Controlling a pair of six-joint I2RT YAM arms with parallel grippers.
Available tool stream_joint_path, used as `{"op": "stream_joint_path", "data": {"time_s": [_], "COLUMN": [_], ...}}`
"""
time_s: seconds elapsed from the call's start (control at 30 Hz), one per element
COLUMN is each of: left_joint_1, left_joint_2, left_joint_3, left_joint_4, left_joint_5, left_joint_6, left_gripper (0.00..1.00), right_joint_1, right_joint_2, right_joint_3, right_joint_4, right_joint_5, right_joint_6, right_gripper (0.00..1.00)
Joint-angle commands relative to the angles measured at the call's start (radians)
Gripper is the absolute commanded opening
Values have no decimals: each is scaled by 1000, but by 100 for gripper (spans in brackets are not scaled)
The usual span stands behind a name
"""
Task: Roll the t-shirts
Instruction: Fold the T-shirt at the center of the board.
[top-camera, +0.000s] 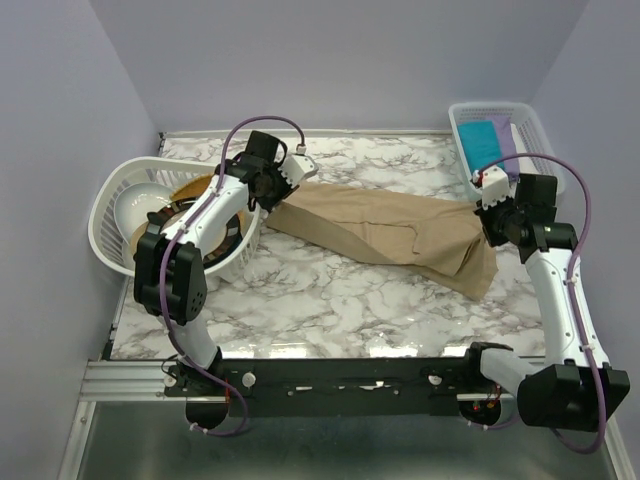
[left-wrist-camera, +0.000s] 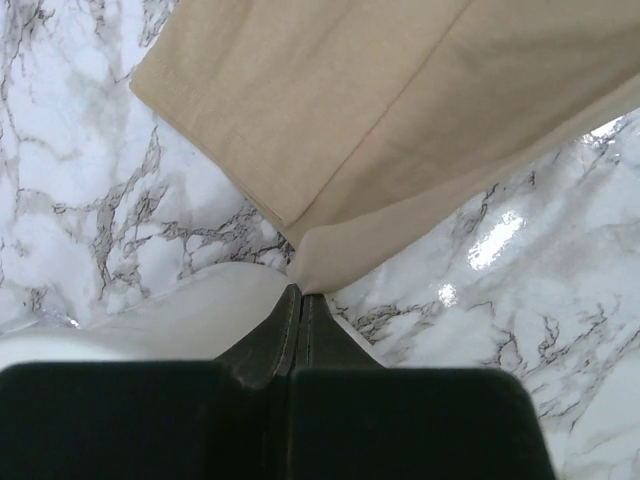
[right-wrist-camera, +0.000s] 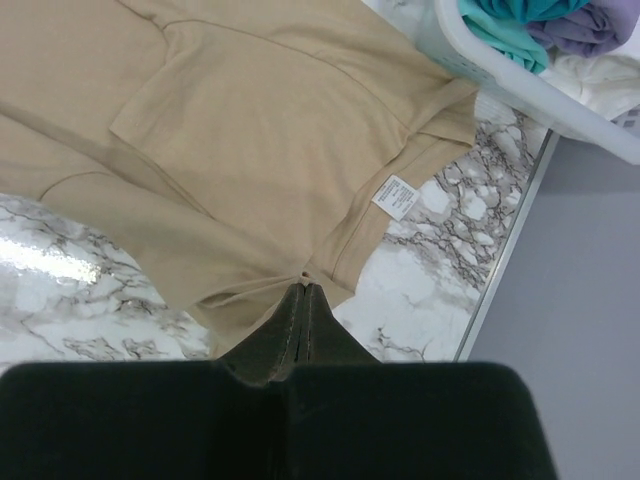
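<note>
Marble tabletop (top-camera: 330, 300) carries the beige t-shirt (top-camera: 380, 225), folded into a long band running from upper left to right of centre. Both the left tool (left-wrist-camera: 300, 300) and right tool (right-wrist-camera: 305, 292) are clamped on an end. Looks like pre-roll straightening. Next: lay it flat, release, roll from one end.

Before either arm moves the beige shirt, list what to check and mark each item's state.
1. Left gripper shut on the beige t-shirt's edge: ok.
2. Right gripper shut on its hem near the white label: ok, cloth puckers there.
3. Shirt folded into a long strip between both grippers: ok.
4. Strip lying flat on the table: cannot tell.
5. Tipped white basket away from the left arm: not ok, they overlap seen from above.
</note>
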Motion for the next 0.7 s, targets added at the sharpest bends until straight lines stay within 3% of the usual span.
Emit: {"op": "stream_joint_path", "data": {"time_s": [0.0,0.27,0.43,0.67], "left_joint_1": [24,26,26,27], "left_joint_2": [11,64,121,87], "left_joint_3": [10,18,40,-3], "left_joint_4": [17,59,-2,7], "left_joint_5": [-109,-172,-186,-201], "left_joint_6": [-34,-30,25,33], "left_gripper": [0,0,0,0], "right_joint_1": [-18,-33,-36,-38], "right_joint_2": [38,136,185,216], "right_joint_3": [47,89,135,179], "right_joint_4": [51,102,110,90], "right_joint_5": [-26,-8,-2,-55], "right_joint_6": [-5,-76,-99,-205], "right_gripper": [1,1,0,0]}}
